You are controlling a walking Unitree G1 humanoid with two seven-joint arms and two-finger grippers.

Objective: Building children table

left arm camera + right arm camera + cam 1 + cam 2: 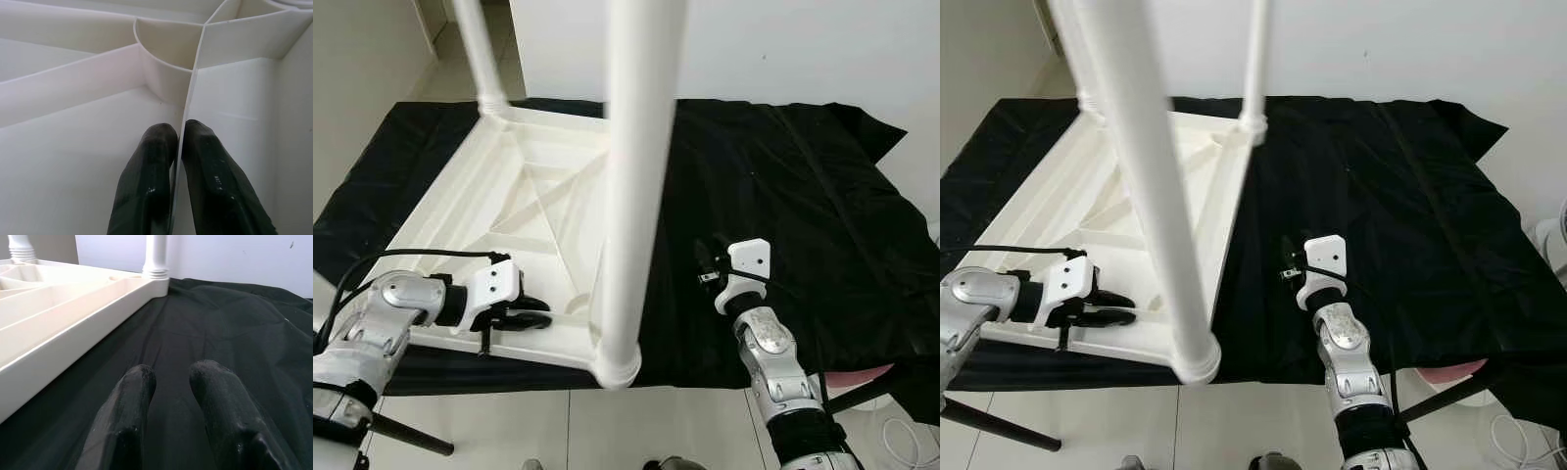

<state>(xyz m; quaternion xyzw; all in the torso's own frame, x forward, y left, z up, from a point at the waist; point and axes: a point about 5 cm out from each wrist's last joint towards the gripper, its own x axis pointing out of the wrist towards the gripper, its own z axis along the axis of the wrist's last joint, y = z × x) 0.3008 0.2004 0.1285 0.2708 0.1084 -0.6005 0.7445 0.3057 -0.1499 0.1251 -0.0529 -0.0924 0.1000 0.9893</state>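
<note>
A white plastic children's table (pixel 543 191) lies upside down on a black cloth (pixel 783 196). Legs stand upright in its corners: one at the near right corner (pixel 636 176), one at the far left (pixel 478 49) and one at the far right (pixel 1253 69). My left gripper (pixel 540 311) rests inside the underside near the front edge. It is shut on a thin white rib (pixel 193 83), one finger on each side. To the right of the table, my right gripper (pixel 171 374) hovers low over the cloth, open, with nothing between its fingers.
The cloth covers a raised work table up to a white wall (pixel 783 49). Pale tiles (pixel 558 431) lie in front. A pink object (pixel 862 377), a dark stand leg (pixel 867 392) and a white cable (pixel 906 436) sit at the near right. Another dark stand leg (pixel 406 436) crosses the near left.
</note>
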